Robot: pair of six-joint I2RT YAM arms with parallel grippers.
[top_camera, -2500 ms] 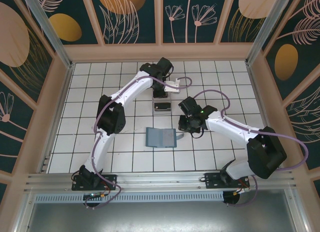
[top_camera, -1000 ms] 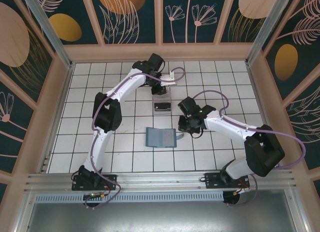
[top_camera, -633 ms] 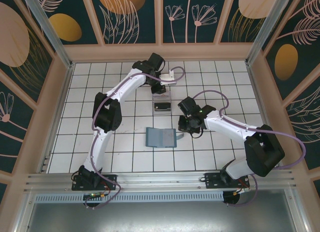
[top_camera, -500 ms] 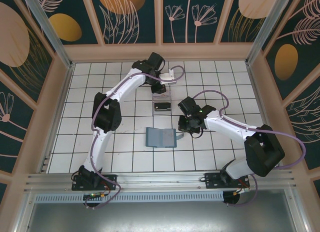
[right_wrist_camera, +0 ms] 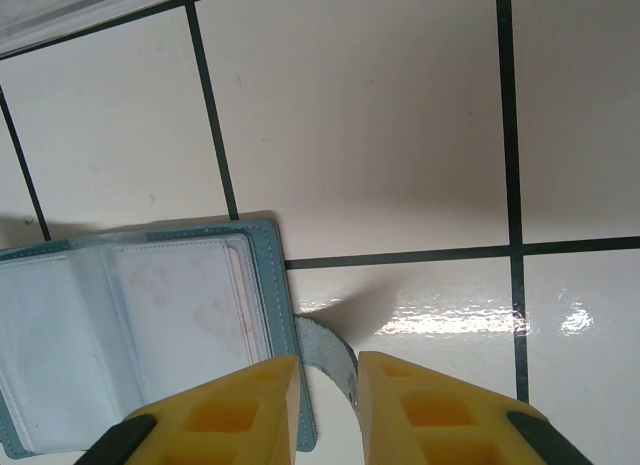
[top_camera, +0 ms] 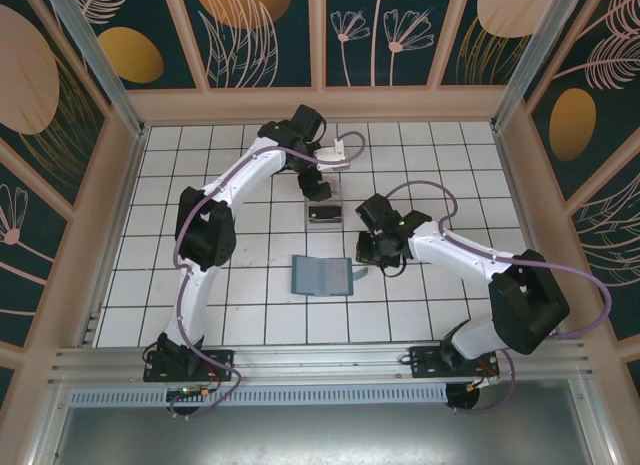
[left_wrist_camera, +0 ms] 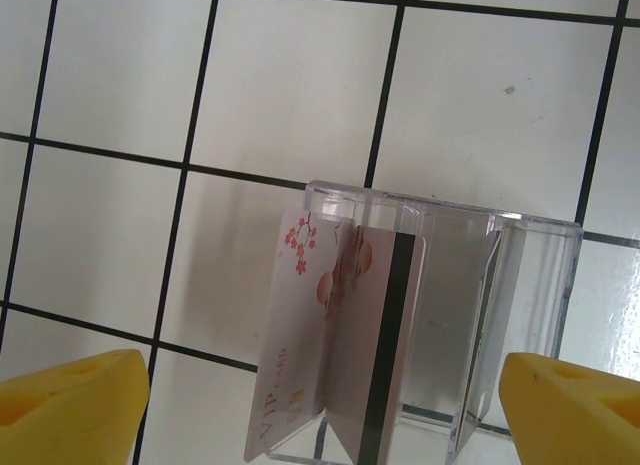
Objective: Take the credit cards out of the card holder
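A clear box (left_wrist_camera: 450,210) holds a pale pink credit card (left_wrist_camera: 300,335) printed with blossoms, leaning on a pale card face with a black stripe (left_wrist_camera: 385,355). Another thin card (left_wrist_camera: 488,315) stands edge-on by the box's right wall. My left gripper (left_wrist_camera: 320,410) hangs open above them, its yellow fingers wide apart and touching nothing. In the top view it (top_camera: 320,188) is over the box (top_camera: 323,213). The teal card holder (top_camera: 322,276) lies open on the tiles, its clear sleeves (right_wrist_camera: 150,325) facing up. My right gripper (right_wrist_camera: 328,390) is partly open above its grey strap (right_wrist_camera: 335,350).
White tiled floor (top_camera: 230,295) with dark grout lines, enclosed by pinkish walls (top_camera: 95,235). The right arm (top_camera: 450,255) stretches from the near right towards the centre. The left arm (top_camera: 250,180) arches over the left tiles to the box at the back.
My left gripper has opened and let go of the pale card, which now rests in the clear box; its wrist shifted slightly. The right gripper stays above the strap.
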